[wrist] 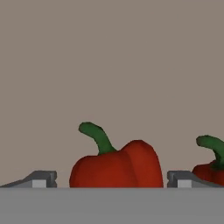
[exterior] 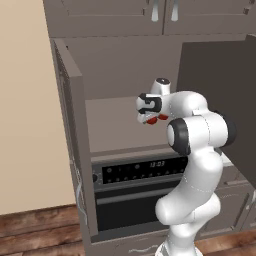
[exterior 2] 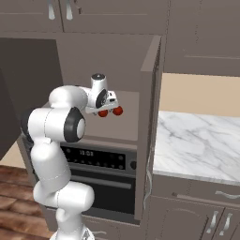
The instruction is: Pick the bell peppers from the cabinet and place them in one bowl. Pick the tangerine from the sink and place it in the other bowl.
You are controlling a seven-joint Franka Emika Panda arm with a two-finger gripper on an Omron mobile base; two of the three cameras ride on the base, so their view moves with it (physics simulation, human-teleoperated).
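I have the claw (wrist: 111, 179) spread wide and empty, its tips either side of one pepper (wrist: 117, 166) on the cabinet (exterior 2: 150, 117) shelf; the second pepper (wrist: 212, 168) sits just beside. Glossy, rounded, probably light and slippery, so I'd pinch across the body's middle, below the stem.

Wall: I see a plain beige wall (exterior: 25, 110) on my far left.
Floor: brown wood planks (exterior: 35, 230).
Upper cupboards: grey-brown doors with metal handles (exterior: 172, 10).
Surface: I see white marble (exterior 2: 197, 140) at right, with grey drawers (exterior 2: 201, 211) under it.
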